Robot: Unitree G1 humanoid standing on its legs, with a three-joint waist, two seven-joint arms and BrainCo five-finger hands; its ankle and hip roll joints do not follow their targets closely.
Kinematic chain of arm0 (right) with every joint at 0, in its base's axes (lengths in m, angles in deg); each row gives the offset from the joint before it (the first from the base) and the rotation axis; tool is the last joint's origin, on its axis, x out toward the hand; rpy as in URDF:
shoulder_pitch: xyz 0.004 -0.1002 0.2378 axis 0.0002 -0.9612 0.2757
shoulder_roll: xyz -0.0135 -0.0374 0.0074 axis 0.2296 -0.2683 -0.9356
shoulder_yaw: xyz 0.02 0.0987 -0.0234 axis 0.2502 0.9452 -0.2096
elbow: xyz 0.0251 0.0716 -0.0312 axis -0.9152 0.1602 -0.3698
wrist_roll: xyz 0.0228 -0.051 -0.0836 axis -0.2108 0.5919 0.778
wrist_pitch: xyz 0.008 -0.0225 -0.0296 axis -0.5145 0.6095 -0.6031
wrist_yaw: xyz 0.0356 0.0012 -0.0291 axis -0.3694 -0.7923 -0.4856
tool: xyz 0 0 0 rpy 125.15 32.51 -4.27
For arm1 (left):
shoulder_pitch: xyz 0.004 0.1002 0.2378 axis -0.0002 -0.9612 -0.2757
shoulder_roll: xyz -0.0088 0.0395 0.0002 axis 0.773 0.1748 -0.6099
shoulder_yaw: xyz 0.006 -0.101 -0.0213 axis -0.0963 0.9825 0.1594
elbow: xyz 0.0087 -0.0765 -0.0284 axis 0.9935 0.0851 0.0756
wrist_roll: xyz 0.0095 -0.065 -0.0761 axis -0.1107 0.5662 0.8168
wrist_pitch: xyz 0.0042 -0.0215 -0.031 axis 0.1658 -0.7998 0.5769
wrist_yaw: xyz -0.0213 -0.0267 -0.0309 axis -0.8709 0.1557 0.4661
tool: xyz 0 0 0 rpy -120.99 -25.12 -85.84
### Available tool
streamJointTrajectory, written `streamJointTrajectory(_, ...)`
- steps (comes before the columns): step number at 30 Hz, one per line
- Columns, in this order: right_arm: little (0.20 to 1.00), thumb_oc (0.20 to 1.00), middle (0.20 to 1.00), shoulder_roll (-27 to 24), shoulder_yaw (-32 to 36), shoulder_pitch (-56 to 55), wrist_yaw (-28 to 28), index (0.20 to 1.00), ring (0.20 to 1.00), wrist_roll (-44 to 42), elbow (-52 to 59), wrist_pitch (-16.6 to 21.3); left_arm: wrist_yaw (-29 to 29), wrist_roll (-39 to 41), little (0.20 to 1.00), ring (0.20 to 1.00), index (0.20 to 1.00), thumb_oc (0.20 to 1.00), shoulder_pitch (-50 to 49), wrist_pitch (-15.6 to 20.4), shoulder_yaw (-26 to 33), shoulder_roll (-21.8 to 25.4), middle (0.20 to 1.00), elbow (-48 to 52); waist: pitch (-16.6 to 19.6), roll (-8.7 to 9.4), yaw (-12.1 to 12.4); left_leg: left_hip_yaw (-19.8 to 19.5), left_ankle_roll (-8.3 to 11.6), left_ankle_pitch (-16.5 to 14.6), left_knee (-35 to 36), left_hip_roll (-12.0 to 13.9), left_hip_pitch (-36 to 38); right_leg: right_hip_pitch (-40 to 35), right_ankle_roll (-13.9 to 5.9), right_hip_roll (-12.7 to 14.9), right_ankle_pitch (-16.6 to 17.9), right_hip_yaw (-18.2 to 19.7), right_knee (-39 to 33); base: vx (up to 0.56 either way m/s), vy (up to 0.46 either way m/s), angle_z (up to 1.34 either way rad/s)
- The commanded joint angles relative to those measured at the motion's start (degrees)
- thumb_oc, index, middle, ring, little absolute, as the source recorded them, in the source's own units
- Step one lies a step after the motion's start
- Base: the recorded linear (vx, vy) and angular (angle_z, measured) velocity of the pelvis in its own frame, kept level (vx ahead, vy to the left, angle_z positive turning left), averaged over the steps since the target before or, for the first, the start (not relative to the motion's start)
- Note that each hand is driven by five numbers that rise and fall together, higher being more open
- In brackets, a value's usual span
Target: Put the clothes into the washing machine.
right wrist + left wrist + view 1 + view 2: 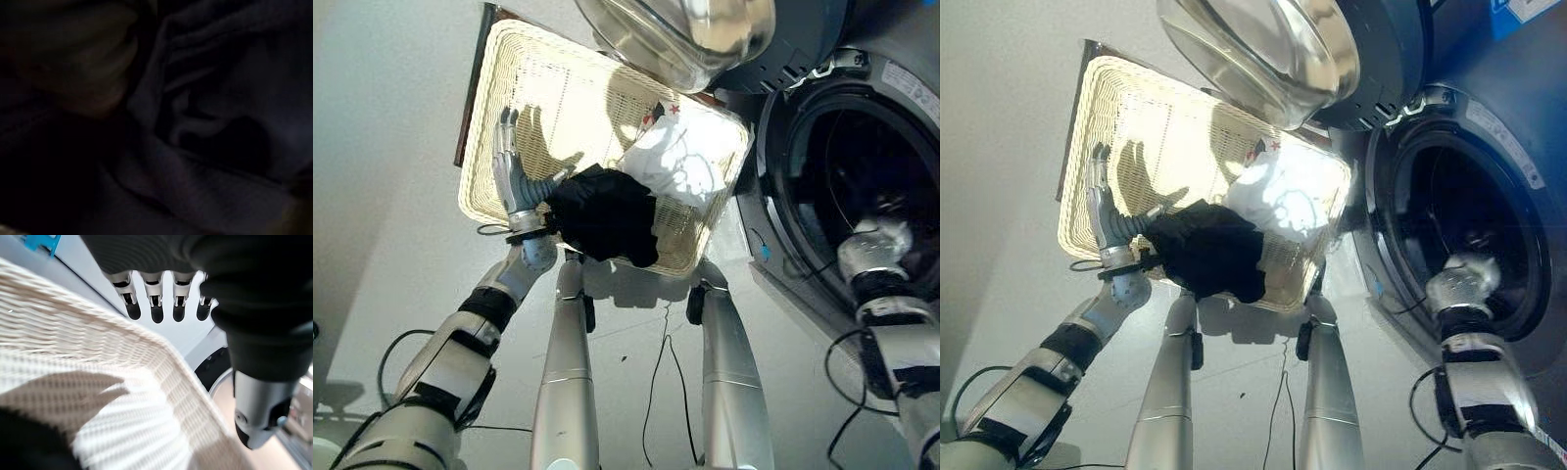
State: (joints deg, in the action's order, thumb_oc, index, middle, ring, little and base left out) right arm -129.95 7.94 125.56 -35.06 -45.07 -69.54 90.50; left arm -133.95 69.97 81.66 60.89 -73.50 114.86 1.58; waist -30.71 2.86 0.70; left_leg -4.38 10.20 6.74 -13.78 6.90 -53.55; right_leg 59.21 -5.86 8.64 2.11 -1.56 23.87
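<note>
Left hand [514,176] flat, fingers straight, over cream woven wicker basket [558,88], beside black garment [602,213]; white garment [680,157] further right. Right hand [881,245] reaches into dark round washing machine drum [847,176], finger state unclear.

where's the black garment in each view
Left eye view: black garment on the basket's near edge, beside the left hand.
Right eye view: same place.
Left wrist view: dark patch in a corner.
Right wrist view: cannot tell.
Shared landmark: the basket.

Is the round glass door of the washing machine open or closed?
Open. The round glass door is swung away from the dark drum opening, and the right hand reaches inside.
</note>
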Motion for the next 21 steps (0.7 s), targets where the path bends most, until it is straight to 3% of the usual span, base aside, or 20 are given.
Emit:
streamJointTrajectory(1, 1.0, 1.0, 1.0, -3.8, 2.2, -2.2, -4.5, 1.0, 1.0, 5.8, 0.9, 2.1, 6.4, 2.8, 1.0, 1.0, 1.0, 1.0, 0.3, 4.1, 0.3, 1.5, 1.0, 1.9, 0.9, 0.51, -1.2, 0.5, -4.0, -1.2, -2.0, -5.7, -1.7, -2.8, -2.84, -3.3, 8.8, -5.8, -8.8, 0.0, 0.0, 0.0)
streamJointTrajectory(2, 1.0, 1.0, 1.0, -5.6, 2.7, -2.7, -3.4, 1.0, 1.0, 5.9, -0.6, 0.6, 9.0, 2.0, 1.0, 1.0, 1.0, 1.0, 0.1, 4.5, -0.6, 2.4, 1.0, 1.8, 0.9, 0.69, -1.1, 0.3, -4.15, -1.2, -1.8, -5.8, -1.6, -3.0, -2.8, -3.3, 8.9, -5.9, -9.2, 0.0, 0.0, 0.0)
streamJointTrajectory(3, 1.0, 1.0, 1.0, -7.0, 3.3, -3.2, -1.5, 1.0, 1.0, 4.9, -3.1, -1.4, 15.3, 3.2, 1.0, 1.0, 1.0, 1.0, 0.0, 6.0, -1.8, 3.5, 1.0, 1.6, 0.9, 0.67, -1.0, 0.1, -4.27, -1.3, -1.7, -6.0, -1.3, -3.3, -2.77, -3.2, 8.9, -6.0, -9.4, 0.01, -0.021, 0.04)
streamJointTrajectory(6, 1.0, 1.0, 1.0, -8.9, 3.4, -3.2, 0.1, 1.0, 1.0, 4.0, -6.3, -3.4, 22.7, 4.7, 1.0, 1.0, 1.0, 1.0, 0.0, 6.8, -3.9, 4.7, 1.0, 1.9, 0.9, 0.32, -0.8, -0.1, -4.5, -1.4, -1.6, -6.4, -1.1, -3.5, -2.74, -3.0, 8.9, -6.1, -9.4, 0.01, -0.005, 0.03)
streamJointTrajectory(8, 1.0, 1.0, 1.0, -10.1, 2.9, -2.9, 0.1, 1.0, 1.0, 4.6, -8.8, -5.1, 27.7, 5.7, 1.0, 1.0, 1.0, 1.0, 0.7, 6.3, -6.7, 6.4, 1.0, 2.7, 0.9, -0.22, -0.5, -0.2, -4.67, -1.4, -1.2, -6.7, -1.0, -3.5, -2.72, -2.8, 9.1, -6.3, -9.9, 0.02, -0.01, 0.04)
streamJointTrajectory(10, 1.0, 1.0, 1.0, -11.2, 2.0, -2.4, -0.7, 1.0, 1.0, 6.7, -10.9, -7.1, 36.3, 9.4, 1.0, 1.0, 1.0, 1.0, 1.3, 5.3, -10.2, 8.7, 1.0, 5.0, 0.9, -1.15, -0.2, -0.1, -4.92, -1.4, -0.8, -7.1, -0.7, -3.7, -2.81, -2.4, 9.2, -6.5, -10.2, 0.01, -0.004, 0.05)
streamJointTrajectory(17, 1.0, 1.0, 1.0, -12.1, -0.6, -0.6, 0.6, 1.0, 1.0, 7.1, -14.5, -10.3, 45.5, 12.0, 1.0, 1.0, 1.0, 1.0, 5.3, 0.5, -18.4, 13.1, 1.0, 9.6, 0.9, -2.7, 0.2, 0.3, -5.35, -1.6, -0.9, -7.6, -0.8, -3.7, -2.79, -1.8, 9.4, -6.6, -10.4, 0.0, -0.005, 0.04)
streamJointTrajectory(21, 1.0, 1.0, 1.0, -10.2, -2.1, 0.7, 2.2, 1.0, 1.0, 7.3, -15.7, -10.4, 49.8, 12.5, 1.0, 1.0, 1.0, 1.0, 8.6, -3.0, -22.5, 12.7, 1.0, 11.2, 0.9, -2.9, 0.1, 0.5, -5.61, -1.8, -1.2, -7.6, -0.9, -3.5, -2.67, -1.8, 9.2, -6.5, -10.4, 0.0, -0.001, 0.04)
